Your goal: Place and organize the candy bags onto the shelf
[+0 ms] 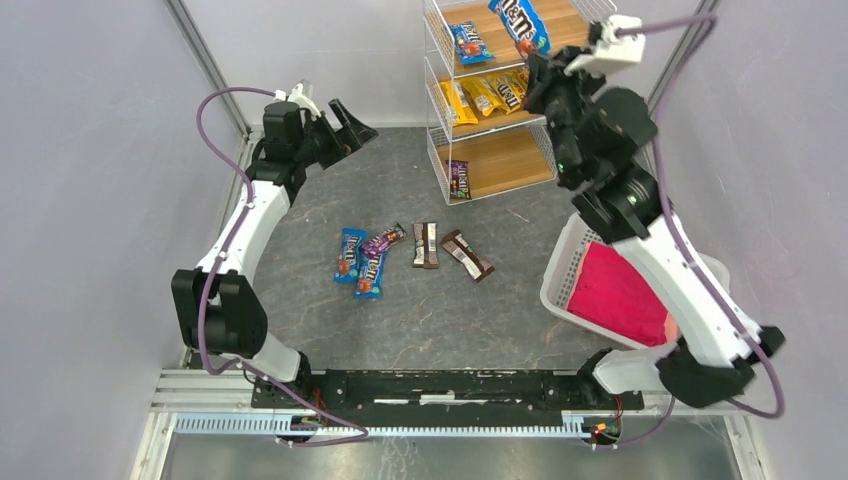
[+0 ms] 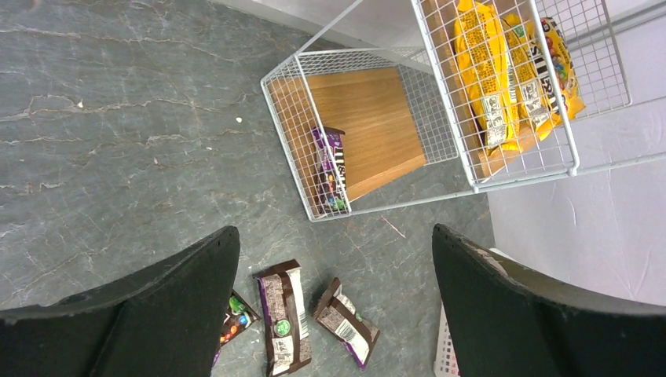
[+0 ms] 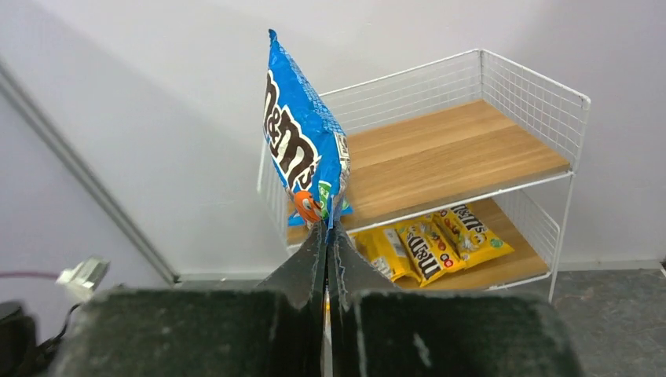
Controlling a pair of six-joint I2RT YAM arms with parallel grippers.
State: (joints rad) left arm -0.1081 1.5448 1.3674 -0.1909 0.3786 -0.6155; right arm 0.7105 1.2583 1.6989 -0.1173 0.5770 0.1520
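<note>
Fingers of my left arm (image 2: pixel 181 306) stand spread wide, gripping nothing. Between them and lower, two brown candy bags (image 2: pixel 283 326) lie on the tabletop (image 2: pixel 118 157), with the shelf (image 2: pixel 369 118) beyond their tips. My right fingers (image 3: pixel 308 263) are pressed together, pinching the bottom edge of a blue candy bag (image 3: pixel 302 149) that stands upright above them, before the shelf's top tier. Yellow bags (image 3: pixel 428 247) lie one tier down.
</note>
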